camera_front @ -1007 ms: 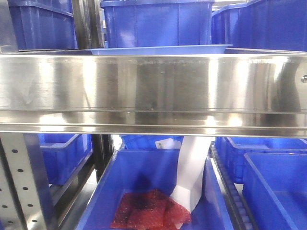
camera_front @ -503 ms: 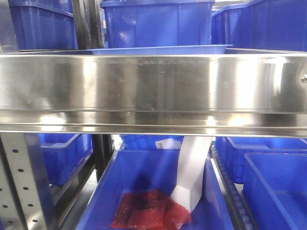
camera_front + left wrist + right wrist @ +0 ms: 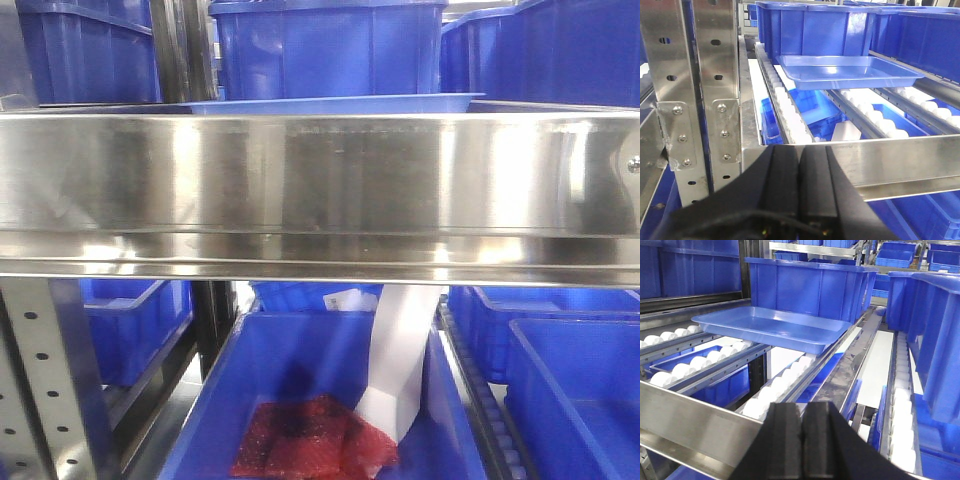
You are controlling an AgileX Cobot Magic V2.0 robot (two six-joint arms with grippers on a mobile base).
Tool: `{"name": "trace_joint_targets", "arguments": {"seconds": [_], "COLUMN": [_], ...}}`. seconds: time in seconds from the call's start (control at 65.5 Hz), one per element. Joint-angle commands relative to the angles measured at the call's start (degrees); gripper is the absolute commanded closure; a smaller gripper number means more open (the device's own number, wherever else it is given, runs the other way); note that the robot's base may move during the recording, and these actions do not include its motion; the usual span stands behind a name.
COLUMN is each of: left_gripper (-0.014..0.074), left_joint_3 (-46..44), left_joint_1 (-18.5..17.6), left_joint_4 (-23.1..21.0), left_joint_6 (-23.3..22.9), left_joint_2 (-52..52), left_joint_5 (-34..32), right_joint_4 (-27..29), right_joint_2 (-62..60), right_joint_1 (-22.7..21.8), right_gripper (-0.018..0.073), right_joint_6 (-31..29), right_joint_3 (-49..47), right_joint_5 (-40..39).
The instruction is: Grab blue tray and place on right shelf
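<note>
Resting flat on the white roller tracks [image 3: 715, 360] of the right shelf [image 3: 320, 190]: the blue tray [image 3: 847, 72], empty, well back from the shelf's front edge, held by neither arm. Seen in the front view only as a thin light-blue rim just above the shiny steel front rail. Directly behind the tray, touching or nearly so, a deep blue bin [image 3: 810, 287]; more deep blue bins [image 3: 935, 340] toward the right edge of the shelf.

Left fingers [image 3: 799, 185] pressed together, pads meeting with no gap, gripping nothing, hovering just in front of the steel rail near the front left corner of the shelf, beside the perforated grey uprights [image 3: 695, 100]. Right fingers [image 3: 802, 447] likewise closed flat against each other, empty, poised low at the front edge of the shelf, with the tray ahead and to the left, well apart.

Below the rail, on the lower level, an open blue bin [image 3: 300, 370] holding a red mesh bag [image 3: 315, 435] and a white strip [image 3: 400, 360] leaning down into it. Further blue bins [image 3: 570, 390] alongside on the lower right and another [image 3: 135, 325] on the lower left.
</note>
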Motion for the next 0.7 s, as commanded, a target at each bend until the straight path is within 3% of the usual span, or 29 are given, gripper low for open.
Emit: {"name": "trace_joint_targets", "arguments": {"seconds": [0.0, 0.153, 0.32, 0.503, 0.687], "left_gripper": [0.0645, 0.0645, 0.0645, 0.0645, 0.0645], "left_joint_3": [-1.5, -1.5, 1.0, 12.8, 25.7], "left_joint_1": [-0.5, 0.1, 9.0, 17.6, 19.2], "left_joint_4": [0.0, -1.5, -1.5, -1.5, -1.5], "left_joint_6": [0.1, 0.1, 0.1, 0.1, 0.1], "left_joint_2": [0.5, 0.6, -1.0, -6.5, -11.7], "left_joint_5": [-5.7, -5.7, -6.0, -16.3, -27.1], "right_joint_4": [-0.6, -0.6, -0.6, -0.6, -0.6], "right_joint_2": [0.3, 0.3, 0.3, 0.3, 0.3], "right_joint_1": [0.1, 0.1, 0.1, 0.1, 0.1], "right_gripper": [0.0503, 0.0503, 0.0503, 0.0503, 0.0503], "right_joint_6": [-0.6, -0.6, -0.6, -0.6, -0.6], "right_joint_3": [-1.5, -1.5, -1.5, -1.5, -1.5], "right_joint_5": [-5.6, -5.6, -5.6, -5.6, -5.6]}}
